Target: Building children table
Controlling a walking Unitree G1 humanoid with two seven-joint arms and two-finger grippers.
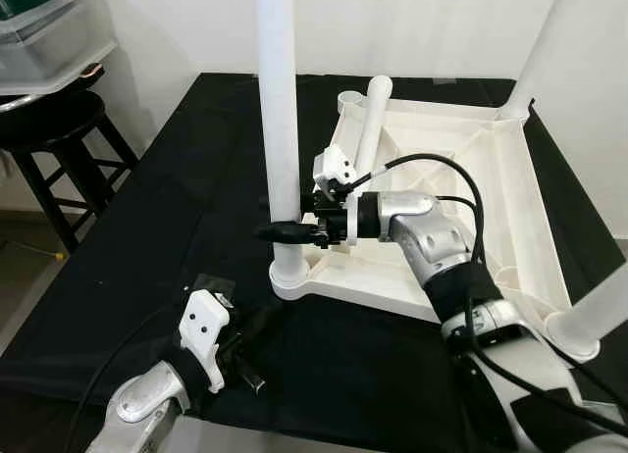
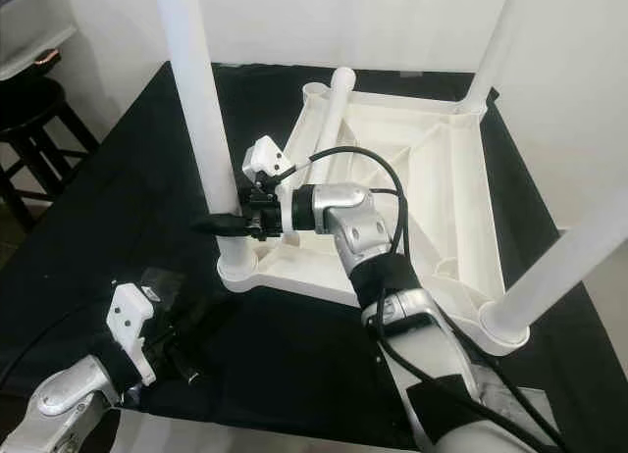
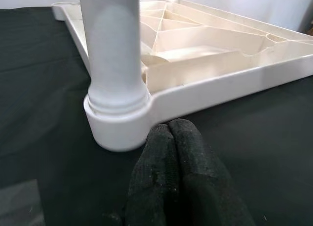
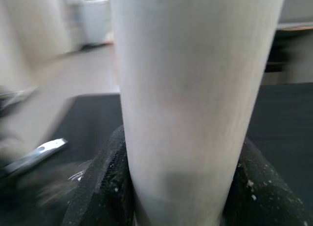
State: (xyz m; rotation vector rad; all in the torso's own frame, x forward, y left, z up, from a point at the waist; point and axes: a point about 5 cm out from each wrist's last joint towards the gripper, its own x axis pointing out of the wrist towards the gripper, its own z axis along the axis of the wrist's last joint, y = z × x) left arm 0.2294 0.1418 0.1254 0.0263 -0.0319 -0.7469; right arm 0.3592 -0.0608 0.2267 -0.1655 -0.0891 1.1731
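Nearest me, my left gripper (image 1: 257, 382) hangs low over the black-draped bench (image 1: 118, 257), jaws pressed together on nothing, just short of the corner socket (image 3: 117, 123) of the upturned white tabletop (image 1: 491, 178). Beyond it, my right gripper (image 1: 280, 233) reaches across the tabletop's near corner, jaws clamped around the near leg (image 1: 278, 110) just above the socket where that leg stands upright. Two more legs rise at the right-hand corners, one nearer (image 1: 599, 311), one farther (image 1: 535, 56), while a fourth leg (image 1: 371, 115) lies loose across the tabletop, its end beside the empty far corner socket. A black stool (image 1: 59, 139) waits off the bench's left edge. My worry: if I push or twist off-axis, the near leg could jam crooked in its socket, or the light tabletop could skid on the cloth and roll the loose leg.
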